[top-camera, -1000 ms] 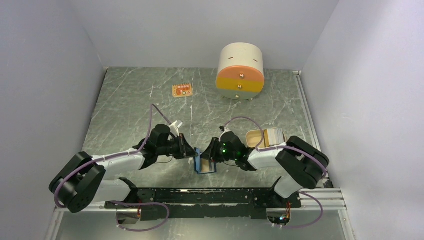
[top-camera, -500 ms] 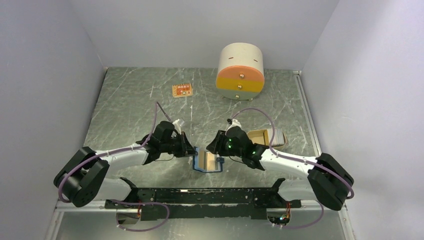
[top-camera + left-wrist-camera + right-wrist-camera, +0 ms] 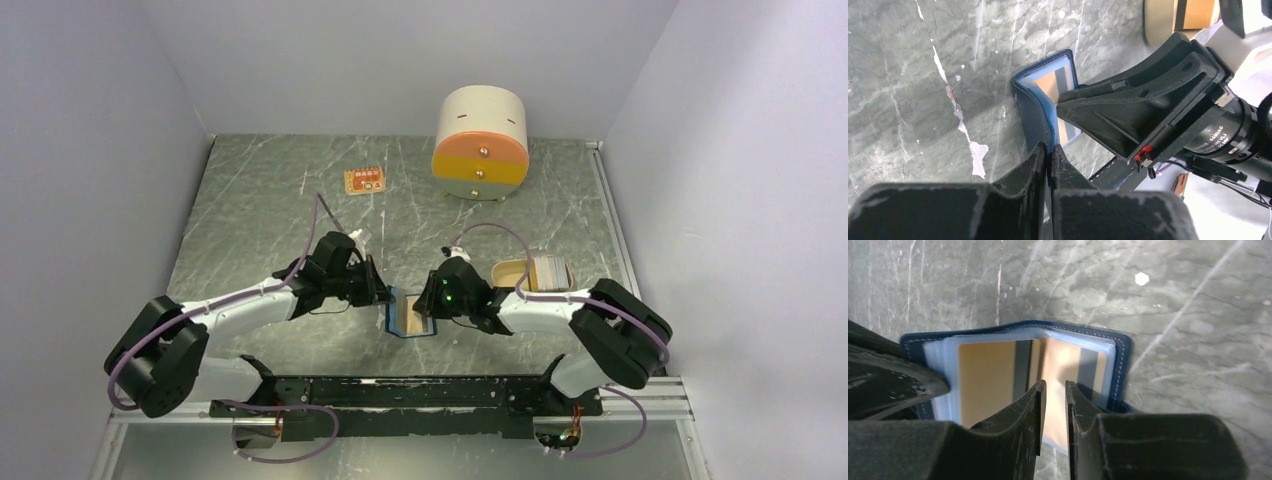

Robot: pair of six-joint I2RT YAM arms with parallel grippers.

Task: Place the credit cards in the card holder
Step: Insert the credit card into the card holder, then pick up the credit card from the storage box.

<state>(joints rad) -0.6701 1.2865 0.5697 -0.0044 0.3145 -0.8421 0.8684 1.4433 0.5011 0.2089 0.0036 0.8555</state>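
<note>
When read from the near edge outward, table [image 3: 250, 230]: grey-green veined stone-look slab, white scuffs all over.
Card holder [image 3: 1034, 119]: small folding case, navy blue outside, pale blue sleeves inside; lying open near the front edge, between the two grippers, left cover tipped upright.
Credit cards [image 3: 985, 382]: thin tan rounded rectangles, two showing inside the sleeves, each beside a dark stripe.
Left gripper [image 3: 1049, 150]: pinched fully closed on the raised cover's edge.
Right gripper [image 3: 1053, 387]: hovering over the open sleeves, jaws a narrow slit apart, gripping nothing visible; tan card seen through the slit.
In the way: black body of the right gripper, crowding the holder's right half in the left wrist view.
Tray [image 3: 508, 270]: beige rounded box just behind the right forearm, more tan cards in it.
Tag [image 3: 365, 181]: small orange rectangle with red marks, flat, well apart at far left.
Drawer unit [image 3: 481, 130]: big cream drum with orange and yellow fronts, at the far edge.
</note>
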